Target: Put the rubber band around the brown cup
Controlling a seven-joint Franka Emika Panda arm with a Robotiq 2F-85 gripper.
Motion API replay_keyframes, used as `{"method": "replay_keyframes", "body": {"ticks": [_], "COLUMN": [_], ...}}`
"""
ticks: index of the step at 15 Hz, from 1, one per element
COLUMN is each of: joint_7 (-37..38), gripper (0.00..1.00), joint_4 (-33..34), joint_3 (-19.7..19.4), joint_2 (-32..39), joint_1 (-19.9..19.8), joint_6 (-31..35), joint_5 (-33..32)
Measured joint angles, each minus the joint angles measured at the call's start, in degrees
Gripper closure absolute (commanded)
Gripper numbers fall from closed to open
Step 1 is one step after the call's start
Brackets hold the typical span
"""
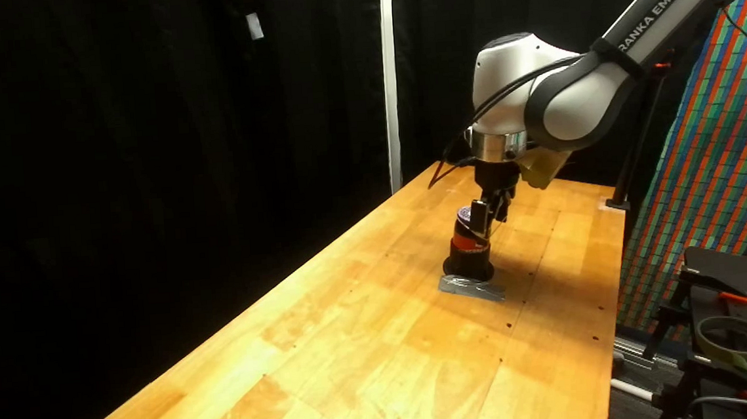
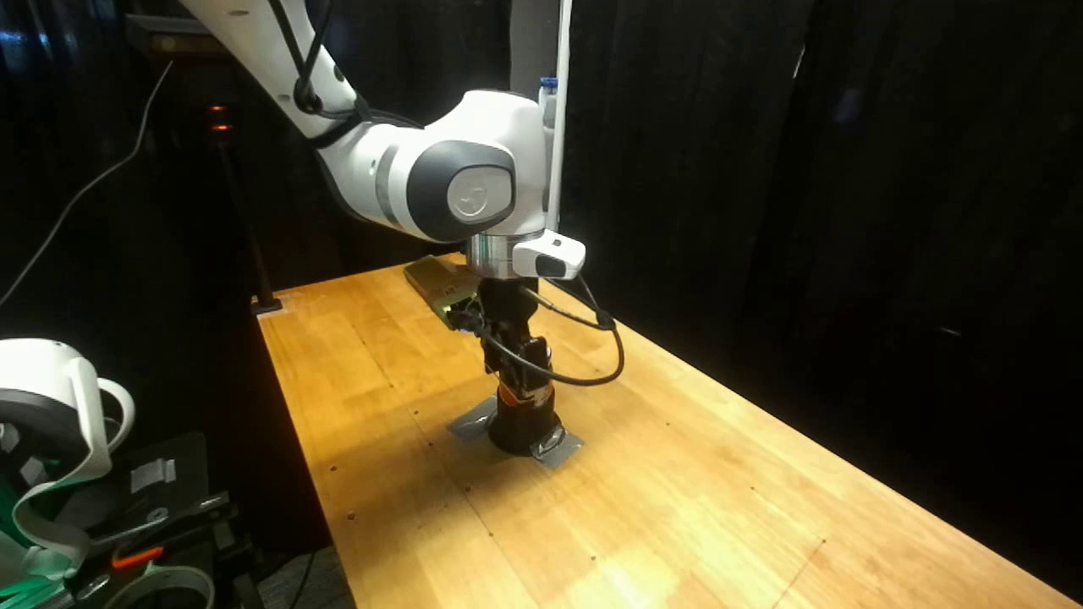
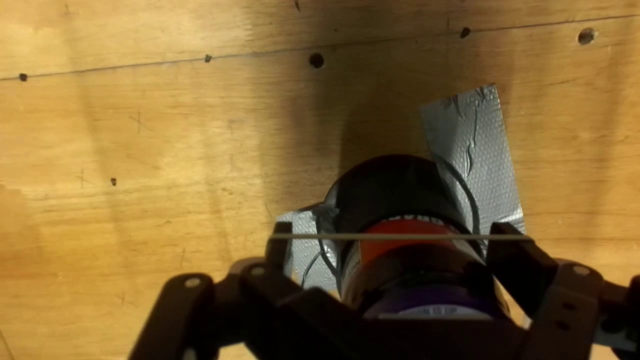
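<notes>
The brown cup (image 3: 410,267) is a dark cylinder with an orange-red stripe and a purple and white top. It stands upright in a black round base; it shows in both exterior views (image 1: 469,240) (image 2: 513,397). My gripper (image 3: 393,236) is open, its fingers spread on either side of the cup in the wrist view; it also shows in both exterior views (image 1: 490,218) (image 2: 514,365). The thin tan rubber band (image 3: 320,236) is stretched straight between the fingertips, crossing before the stripe. Its other strand is hidden, so I cannot tell whether it encircles the cup.
Grey tape (image 3: 475,145) fixes the black base (image 3: 395,185) to the wooden table (image 1: 356,342). Dark curtains (image 1: 179,151) stand behind the table. A side cart with a tape roll (image 1: 734,340) stands beyond the table edge.
</notes>
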Motion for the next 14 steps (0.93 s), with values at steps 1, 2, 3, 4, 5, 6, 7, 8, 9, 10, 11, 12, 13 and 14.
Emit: {"method": "replay_keyframes", "body": {"ticks": [1, 2, 3, 4, 5, 6, 7, 8, 9, 10, 11, 12, 13, 14], "joint_7": [1.05, 2.08, 2.95, 3.71, 4.52, 5.17, 5.61, 5.69, 5.68, 5.55, 5.32, 4.97, 4.65, 4.52], "gripper": [0.0, 0.0, 0.0, 0.0, 0.0, 0.0, 0.0, 0.0, 0.0, 0.14, 0.26, 0.33, 0.41, 0.5], "joint_4": [-0.29, -0.48, -0.56, -0.62, -0.65, -0.69, -0.7, -0.7, -0.7, -0.69, -0.69, -0.68, -0.61, -0.54], "joint_3": [-0.19, -0.39, -0.61, -0.85, -1.11, -1.39, -1.63, -1.75, -1.75, -1.74, -1.71, -1.65, -1.5, -1.3], "joint_2": [0.0, 0.0, 0.01, 0.02, 0.02, 0.02, 0.02, 0.02, 0.02, 0.04, 0.04, 0.04, 0.02, -0.01], "joint_1": [0.29, 0.6, 0.96, 1.32, 1.68, 2.06, 2.38, 2.51, 2.51, 2.48, 2.42, 2.35, 2.35, 2.37], "joint_6": [1.03, 1.91, 2.45, 2.94, 3.17, 3.34, 3.4, 3.41, 3.32, 3.21, 3.1, 3.07, 3.07, 3.08], "joint_5": [-0.77, -1.43, -1.95, -2.4, -3.05, -3.66, -4.1, -4.15, -4.09, -3.65, -3.04, -2.47, -1.75, -1.28]}}
